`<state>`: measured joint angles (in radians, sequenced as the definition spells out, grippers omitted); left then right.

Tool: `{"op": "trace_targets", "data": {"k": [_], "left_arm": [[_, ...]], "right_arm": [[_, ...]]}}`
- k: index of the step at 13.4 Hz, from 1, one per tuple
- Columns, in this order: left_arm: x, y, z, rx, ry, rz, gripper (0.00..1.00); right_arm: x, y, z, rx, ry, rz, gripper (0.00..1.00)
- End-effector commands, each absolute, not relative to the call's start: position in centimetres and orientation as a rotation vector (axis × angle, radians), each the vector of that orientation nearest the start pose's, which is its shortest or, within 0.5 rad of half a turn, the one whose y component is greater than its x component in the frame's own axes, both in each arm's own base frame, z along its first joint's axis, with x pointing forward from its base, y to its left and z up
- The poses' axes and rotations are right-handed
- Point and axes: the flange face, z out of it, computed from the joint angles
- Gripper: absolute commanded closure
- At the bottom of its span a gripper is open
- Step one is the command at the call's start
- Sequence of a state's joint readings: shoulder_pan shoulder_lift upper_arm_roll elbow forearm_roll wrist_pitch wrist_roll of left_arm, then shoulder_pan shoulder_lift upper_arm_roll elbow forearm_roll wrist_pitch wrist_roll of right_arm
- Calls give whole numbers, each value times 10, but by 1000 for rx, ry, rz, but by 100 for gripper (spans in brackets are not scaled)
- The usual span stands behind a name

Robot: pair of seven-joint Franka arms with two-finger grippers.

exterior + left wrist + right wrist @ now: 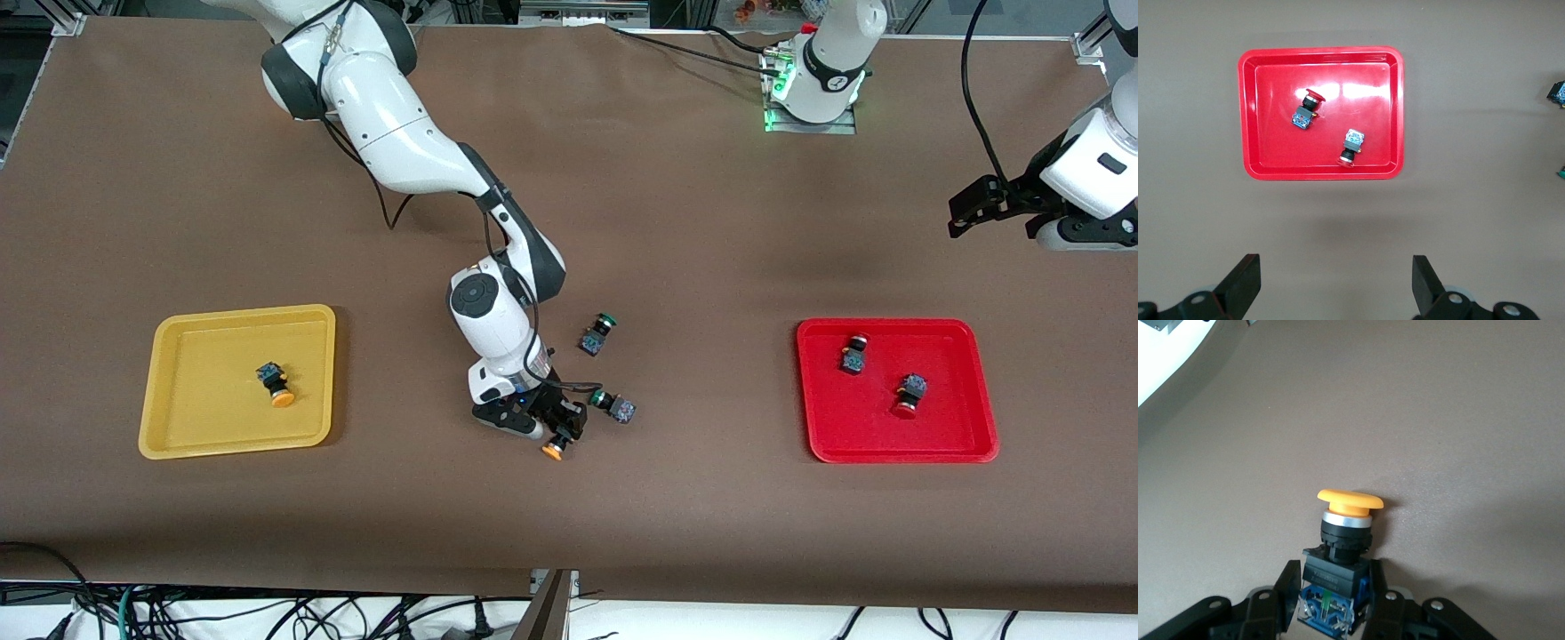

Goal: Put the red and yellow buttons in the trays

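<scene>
My right gripper (560,433) (1335,572) is shut on the dark body of a yellow button (553,452) (1346,520), low at the table's middle, cap pointing toward the front camera. The yellow tray (204,404) at the right arm's end holds one yellow button (276,384). The red tray (942,427) (1271,133) at the left arm's end holds two red buttons (853,354) (909,394), which also show in the left wrist view (1306,109) (1351,147). My left gripper (969,212) (1336,267) is open and empty, waiting high over the table beside the red tray.
Two green-capped switches lie on the table close to my right gripper, one (615,405) right beside it, the other (597,335) a little farther from the front camera. Cables run along the table's edge by the bases.
</scene>
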<state>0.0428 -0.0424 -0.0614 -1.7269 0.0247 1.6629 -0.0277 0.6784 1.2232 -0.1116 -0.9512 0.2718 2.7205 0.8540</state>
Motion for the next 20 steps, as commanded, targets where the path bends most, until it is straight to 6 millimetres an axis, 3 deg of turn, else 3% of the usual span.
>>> {"op": "trace_targets", "data": {"k": [1, 4, 9, 12, 15, 20], "left_arm": [[549, -12, 587, -3137, -9, 50, 0], [549, -17, 587, -3138, -5, 55, 0], [553, -20, 590, -3139, 5, 46, 0], [553, -22, 589, -3141, 19, 51, 0], [552, -23, 589, -3144, 21, 58, 0], [549, -23, 586, -3145, 31, 106, 0]], "right_arm": [[673, 470, 168, -2619, 495, -506, 100], [674, 471, 178, -2626, 493, -490, 100], [680, 468, 247, -2708, 466, -368, 100], [685, 440, 268, -2831, 282, -274, 100], [692, 361, 288, -2935, 97, -169, 100], [661, 200, 283, -3044, -263, -33, 100]]}}
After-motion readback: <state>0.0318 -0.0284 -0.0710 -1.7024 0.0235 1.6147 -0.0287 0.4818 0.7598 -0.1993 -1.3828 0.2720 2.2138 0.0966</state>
